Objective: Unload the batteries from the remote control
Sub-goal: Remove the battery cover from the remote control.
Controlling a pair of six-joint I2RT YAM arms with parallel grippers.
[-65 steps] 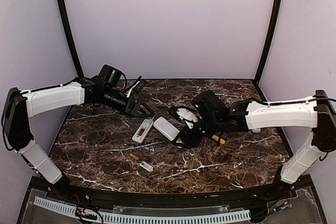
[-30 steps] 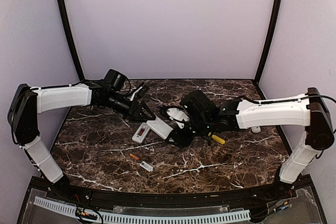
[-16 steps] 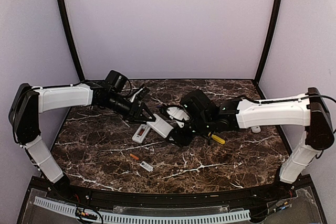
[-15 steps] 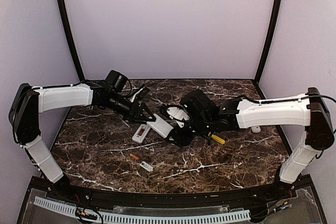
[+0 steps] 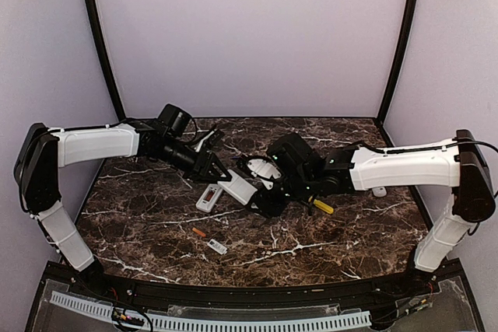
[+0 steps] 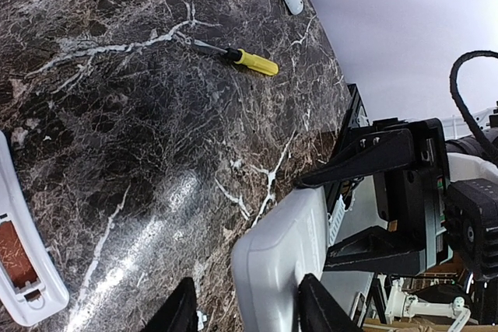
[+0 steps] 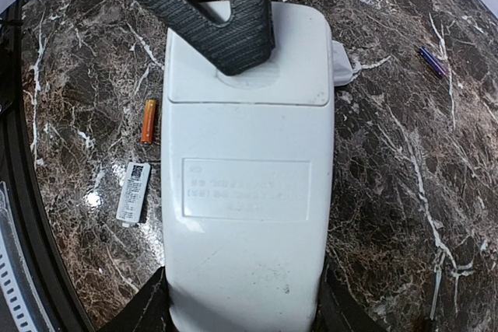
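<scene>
Left gripper [image 5: 215,170]: jaws apart, one ribbed black fingertip [image 7: 237,33] resting on the battery door [image 7: 247,75] of the held remote [image 5: 240,186]. The door is shut, so any batteries inside are hidden. Open remote [image 5: 208,196] lies flat on the veined marble table [image 5: 148,207], its bay reddish, possibly a cell. One loose battery [image 5: 199,232], a slim orange cylinder, lies lower centre-left near a small white cover [image 5: 218,247]. Held remote is a smooth white rounded slab, long axis running from the right jaws up-left toward the left arm, which is nearer the door. Right gripper [image 5: 263,198]: clamped on the slab's sides.
</scene>
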